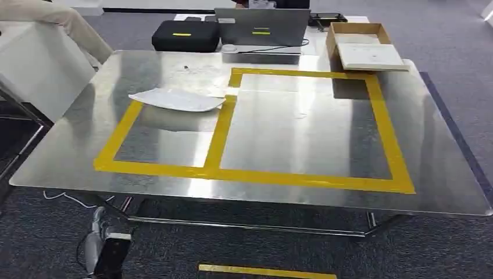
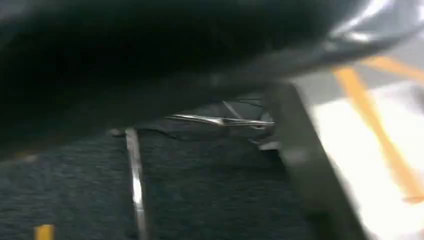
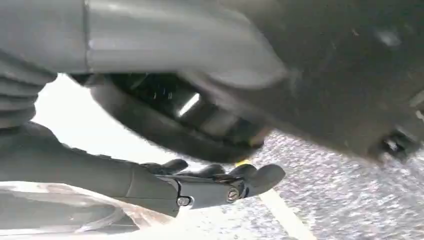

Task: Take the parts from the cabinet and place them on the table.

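Note:
A flat white part [image 1: 177,100] lies on the steel table [image 1: 290,133], across the far edge of the left yellow-taped rectangle [image 1: 168,139]. In the right wrist view my right hand [image 3: 215,182] hangs over grey carpet, its dark fingers stretched out and its thick thumb [image 3: 200,45] well apart from them, with nothing gripped between. A pale glossy surface [image 3: 60,212] shows beside the fingers; I cannot tell what it is. The left wrist view is blurred: a dark mass that may be my left hand [image 2: 150,60] crosses it, and its fingers cannot be made out.
A larger taped rectangle [image 1: 372,116] marks the table's right half. At the far side stand a cardboard box [image 1: 360,43], a laptop [image 1: 261,26] and a black case [image 1: 186,35]. A person's trouser leg shows at the far left. A cabled device [image 1: 107,244] and yellow tape [image 1: 267,271] lie on the carpet.

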Tool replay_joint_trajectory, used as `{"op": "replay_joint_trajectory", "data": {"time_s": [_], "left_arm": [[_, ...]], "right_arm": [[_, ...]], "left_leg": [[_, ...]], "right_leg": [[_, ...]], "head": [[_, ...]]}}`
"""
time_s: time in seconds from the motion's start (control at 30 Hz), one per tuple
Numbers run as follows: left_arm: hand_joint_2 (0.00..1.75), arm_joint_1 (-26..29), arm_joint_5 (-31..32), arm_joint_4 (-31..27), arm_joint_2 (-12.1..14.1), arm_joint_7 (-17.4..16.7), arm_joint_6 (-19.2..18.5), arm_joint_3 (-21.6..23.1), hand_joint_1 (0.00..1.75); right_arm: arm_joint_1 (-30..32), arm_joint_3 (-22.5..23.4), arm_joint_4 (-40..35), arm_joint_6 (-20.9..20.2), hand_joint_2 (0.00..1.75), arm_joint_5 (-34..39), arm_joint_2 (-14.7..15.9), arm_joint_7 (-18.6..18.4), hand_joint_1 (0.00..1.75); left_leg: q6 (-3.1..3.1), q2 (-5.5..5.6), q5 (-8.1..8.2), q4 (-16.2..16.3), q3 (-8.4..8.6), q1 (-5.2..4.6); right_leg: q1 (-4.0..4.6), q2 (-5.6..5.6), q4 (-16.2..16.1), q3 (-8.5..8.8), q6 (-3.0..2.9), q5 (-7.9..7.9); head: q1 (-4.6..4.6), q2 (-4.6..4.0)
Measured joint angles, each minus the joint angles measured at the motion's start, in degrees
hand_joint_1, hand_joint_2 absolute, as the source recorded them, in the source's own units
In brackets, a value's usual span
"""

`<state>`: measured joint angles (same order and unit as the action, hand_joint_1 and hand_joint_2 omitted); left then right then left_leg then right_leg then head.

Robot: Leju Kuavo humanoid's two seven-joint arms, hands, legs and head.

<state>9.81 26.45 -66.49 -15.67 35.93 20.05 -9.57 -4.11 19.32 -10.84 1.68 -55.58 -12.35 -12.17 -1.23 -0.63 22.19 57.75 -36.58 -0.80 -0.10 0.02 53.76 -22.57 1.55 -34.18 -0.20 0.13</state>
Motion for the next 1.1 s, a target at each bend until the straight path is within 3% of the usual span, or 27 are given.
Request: {"op": "replay_joint_trajectory", "data": {"time_s": [0.03,0.07,0.1,0.13,0.2,0.23,0.27,0.3,0.33,0.37,0.4,0.43,0.53,0.57,0.6,0.63,0.67,0.73,0.77,0.83,0.9,0.97,1.0,1.07,1.1], "left_arm": [[0.00,-2.21,0.08,4.03,0.63,-0.70,1.73,0.00,0.00],[0.00,-4.39,-0.52,9.31,1.80,-1.31,3.15,-0.32,0.00],[0.00,-6.48,-1.87,13.86,2.43,-1.55,3.82,-0.90,0.00],[0.00,-8.24,-3.95,18.80,3.32,-1.57,4.78,-2.13,0.00],[0.00,-10.76,-6.63,27.56,4.83,-2.73,6.48,-5.27,0.00],[0.00,-11.55,-6.80,31.53,5.39,-4.86,6.63,-6.64,0.00],[0.00,-11.95,-6.41,34.64,5.83,-7.49,6.72,-7.50,0.00],[0.00,-12.12,-5.25,37.56,6.37,-11.15,6.74,-7.96,0.00],[0.00,-12.05,-3.37,40.23,6.95,-15.59,6.70,-8.04,0.00],[0.00,-11.89,-1.36,42.29,7.26,-18.85,6.36,-7.91,0.00],[0.00,-11.67,0.49,44.11,7.36,-20.80,5.85,-7.52,0.00],[0.00,-11.63,1.51,45.41,7.38,-21.20,5.65,-7.15,0.00],[0.00,-11.63,3.26,48.93,7.41,-21.94,4.01,-6.16,0.00],[0.00,-11.53,4.18,49.59,7.41,-22.07,3.32,-5.81,0.00],[0.00,-11.66,4.96,50.35,7.38,-22.14,2.87,-5.24,0.00],[0.00,-11.76,5.92,50.89,7.58,-22.45,2.42,-4.54,0.00],[0.00,-11.91,6.71,51.26,7.69,-22.86,2.04,-4.05,0.00],[0.00,-12.26,8.12,52.00,7.76,-24.08,1.28,-3.00,0.00],[0.00,-12.37,8.50,52.25,7.78,-24.44,1.08,-2.62,0.00],[0.00,-12.48,8.85,52.70,7.93,-24.83,0.86,-1.81,0.00],[0.00,-12.58,8.96,53.03,8.13,-25.00,0.78,-1.42,0.00],[0.00,-12.65,9.36,53.14,8.19,-25.44,0.95,-1.00,0.00],[0.00,-12.76,10.58,53.21,8.33,-26.60,1.74,-0.44,0.00],[0.00,-13.23,13.58,53.25,8.65,-29.71,3.10,0.83,0.00],[0.00,-13.52,15.22,53.36,9.38,-31.00,3.14,1.36,0.00]], "right_arm": [[-0.18,0.61,0.00,0.15,1.75,0.66,-0.04,-0.09,0.00],[-0.27,1.50,0.02,0.13,0.00,1.76,-0.52,-0.07,0.00],[-0.77,2.36,0.00,0.09,0.00,2.52,-0.59,0.16,0.00],[-1.10,3.19,0.00,-0.15,0.00,3.24,-1.25,0.42,0.00],[-1.70,4.46,0.00,0.22,0.00,4.00,-2.69,0.06,0.00],[-2.02,4.89,0.00,0.72,0.00,3.87,-3.47,-0.72,0.00],[-2.31,5.07,0.00,1.27,0.00,3.82,-3.85,-1.16,0.00],[-2.64,5.31,-0.02,1.55,0.00,4.24,-4.00,-1.33,0.00],[-3.09,5.74,-0.04,1.79,0.00,4.90,-4.39,-1.38,0.00],[-3.68,6.29,-0.09,1.88,0.00,5.78,-4.48,-1.51,0.00],[-4.25,6.82,-0.09,1.84,0.00,6.31,-4.87,-1.85,0.00],[-4.89,6.97,-0.09,1.75,0.00,6.43,-4.90,-2.01,0.00],[-6.40,7.85,-0.09,-0.22,0.00,7.15,-5.29,-3.89,0.00],[-6.41,8.00,-0.07,-1.10,0.00,7.41,-5.29,-4.44,0.00],[-6.41,8.42,-0.04,-1.90,0.00,7.87,-5.24,-4.63,0.00],[-6.45,8.92,-0.07,-2.08,0.00,8.26,-5.16,-4.48,0.00],[-6.52,9.29,-0.07,-2.05,0.00,8.39,-5.11,-4.41,0.00],[-6.91,9.70,-0.09,-2.08,0.00,8.67,-4.83,-4.43,0.00],[-7.10,9.90,-0.09,-2.12,0.00,8.74,-4.72,-4.46,0.00],[-7.12,10.40,-0.11,-2.32,0.00,8.78,-4.57,-4.63,0.00],[-7.11,10.69,-0.15,-2.34,0.00,8.78,-4.41,-4.79,0.00],[-7.22,10.73,-0.20,-2.36,0.00,8.74,-4.39,-5.01,0.00],[-7.41,10.75,-0.22,-2.67,0.00,8.28,-4.39,-5.60,0.00],[-7.74,10.73,-0.20,-4.18,0.00,6.68,-4.13,-7.41,0.00],[-8.00,10.66,-0.20,-4.85,0.00,6.18,-3.78,-7.89,0.00]], "left_leg": [[0.35,-0.01,-0.63,-0.18,-0.19,-0.01],[0.57,0.23,-1.00,-0.10,-0.49,-0.07],[1.18,0.40,1.29,0.68,-1.08,0.19],[1.63,0.43,5.14,3.26,-1.52,0.45],[2.39,0.43,11.60,11.86,-2.78,0.84],[2.63,0.44,12.54,15.62,-3.09,0.96],[2.74,0.44,11.69,17.18,-2.79,1.04],[2.80,0.44,9.83,16.72,-1.52,1.21],[2.75,0.44,7.56,13.93,0.63,1.30],[2.57,0.43,6.16,8.99,3.96,1.33],[2.36,0.44,6.27,3.62,7.28,1.35],[2.09,0.48,7.90,0.79,9.10,1.10],[1.57,0.54,8.17,-0.41,8.43,0.88],[0.79,0.52,7.61,-0.67,7.88,1.10],[-0.01,0.33,7.03,-0.81,7.41,1.29],[-0.45,0.33,6.49,-0.81,6.70,1.19],[-0.92,0.32,5.97,-0.81,6.10,1.09],[-1.20,0.31,4.65,-0.77,4.47,0.73],[-1.25,0.31,4.00,-0.74,3.60,0.54],[-1.21,0.28,2.78,-0.63,1.92,0.27],[-0.99,0.36,1.59,-0.35,0.45,0.15],[-0.43,0.45,0.59,0.16,-0.35,-0.17],[-0.21,0.32,-0.02,0.11,-0.53,-0.15],[0.34,0.29,-1.30,-0.16,-0.78,0.00],[0.52,0.56,-1.20,-0.17,-1.28,0.10]], "right_leg": [[0.03,-0.01,0.32,-0.45,-0.41,0.33],[-0.39,-0.31,0.08,-1.19,-0.99,1.12],[-0.44,-0.51,0.17,-1.83,-1.43,1.74],[-0.40,-0.59,0.17,-2.56,-1.92,2.39],[-0.21,-0.57,0.28,-3.96,-2.20,3.70],[-0.19,-0.56,0.49,-4.61,-2.14,4.22],[-0.19,-0.57,0.81,-5.07,-2.02,4.68],[-0.20,-0.59,1.28,-6.07,-1.96,5.01],[-0.21,-0.56,1.88,-7.09,-1.80,5.40],[-0.26,-0.54,2.49,-7.84,-1.63,5.58],[-0.26,-0.56,3.04,-8.45,-1.45,5.70],[0.04,-0.63,3.38,-9.11,-1.14,5.89],[0.01,-0.84,3.64,-10.19,-0.11,7.15],[0.10,-0.83,3.76,-10.58,0.32,7.39],[-0.04,-0.58,4.28,-10.97,0.63,6.17],[-0.06,-0.50,6.02,-12.22,0.85,3.28],[-0.06,-0.46,9.40,-13.29,0.87,0.00],[-0.02,-0.34,18.21,-15.37,0.88,-5.01],[-0.02,-0.33,20.74,-15.51,0.81,-5.00],[0.00,-0.32,19.05,-12.70,0.46,-0.74],[0.09,-0.29,10.70,-6.49,-0.04,3.45],[0.30,-0.21,1.13,-0.18,-0.33,0.99],[0.32,-0.15,0.37,-0.84,-0.45,0.34],[0.57,-0.14,0.78,-1.61,-1.09,1.12],[0.00,-0.45,0.56,-2.31,-1.46,2.01]], "head": [[-0.20,0.00],[0.11,0.00],[-0.05,0.00],[-0.18,0.00],[-0.26,0.00],[-0.22,0.00],[-0.31,0.00],[-0.31,0.00],[-0.28,0.00],[-0.33,0.00],[-0.35,0.00],[-0.35,0.00],[-0.22,0.00],[-0.20,0.00],[-0.22,0.00],[-0.02,0.00],[0.04,0.00],[0.04,0.00],[0.04,0.00],[0.02,0.00],[0.04,0.00],[0.02,0.00],[-0.07,0.00],[-0.02,0.00],[0.09,0.00]]}}
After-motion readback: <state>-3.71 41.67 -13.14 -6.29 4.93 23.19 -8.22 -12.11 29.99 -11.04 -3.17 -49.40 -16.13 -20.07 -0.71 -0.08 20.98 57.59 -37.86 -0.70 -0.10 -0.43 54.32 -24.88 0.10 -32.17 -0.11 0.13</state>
